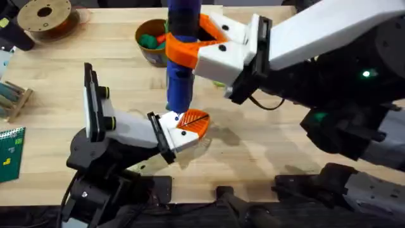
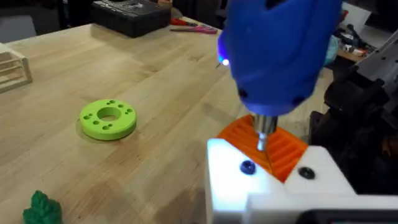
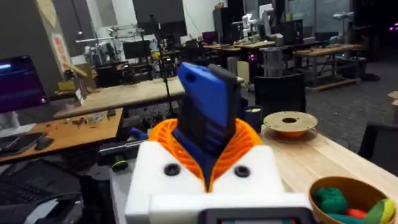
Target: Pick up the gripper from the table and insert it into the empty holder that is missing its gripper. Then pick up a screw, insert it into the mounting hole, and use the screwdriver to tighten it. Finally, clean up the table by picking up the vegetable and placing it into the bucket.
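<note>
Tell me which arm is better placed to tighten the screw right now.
Right. The right gripper holds the screwdriver upright, its bit down at the orange gripper seated in the holder. The left gripper includes that holder, presenting it beneath the bit.

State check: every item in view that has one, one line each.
screwdriver: held upright by right end effector, bit down at the orange gripper on left end effector.
vegetable: lying on the table, not in the bucket.
bucket: upright, toys inside.
green disc: flat on the table.
</note>
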### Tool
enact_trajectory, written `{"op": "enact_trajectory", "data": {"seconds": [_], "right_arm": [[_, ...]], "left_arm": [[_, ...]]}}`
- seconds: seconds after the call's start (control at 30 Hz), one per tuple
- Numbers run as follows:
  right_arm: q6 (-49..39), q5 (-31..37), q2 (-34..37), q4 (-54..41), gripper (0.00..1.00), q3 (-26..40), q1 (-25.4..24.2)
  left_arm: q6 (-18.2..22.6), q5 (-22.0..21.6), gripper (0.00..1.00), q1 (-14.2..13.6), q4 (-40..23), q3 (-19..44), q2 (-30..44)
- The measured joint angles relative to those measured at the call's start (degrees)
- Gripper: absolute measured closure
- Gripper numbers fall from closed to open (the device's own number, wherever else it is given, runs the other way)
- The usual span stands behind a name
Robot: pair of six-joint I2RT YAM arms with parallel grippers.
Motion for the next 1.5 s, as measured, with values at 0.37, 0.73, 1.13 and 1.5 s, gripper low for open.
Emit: {"op": "enact_trajectory", "data": {"seconds": [0.37, 0.73, 1.13, 1.5], "right_arm": [[0.0, 0.0, 1.4, 0.6, 0.971, 0.0, 0.4], [0.0, 0.0, 3.5, 3.0, 0.971, 0.0, 0.4], [0.0, 0.0, 3.7, 3.2, 0.971, 0.0, 0.4], [0.0, 0.0, 3.7, 3.2, 0.971, 0.0, 0.4]], "left_arm": [[0.0, 0.0, 0.990, 0.0, 0.0, 0.0, 0.0], [0.0, 0.0, 0.990, 0.0, 0.0, 0.0, 0.0], [0.0, 0.0, 0.990, 0.0, 0.0, 0.0, 0.0], [0.0, 0.0, 0.990, 0.0, 0.0, 0.0, 0.0]]}}
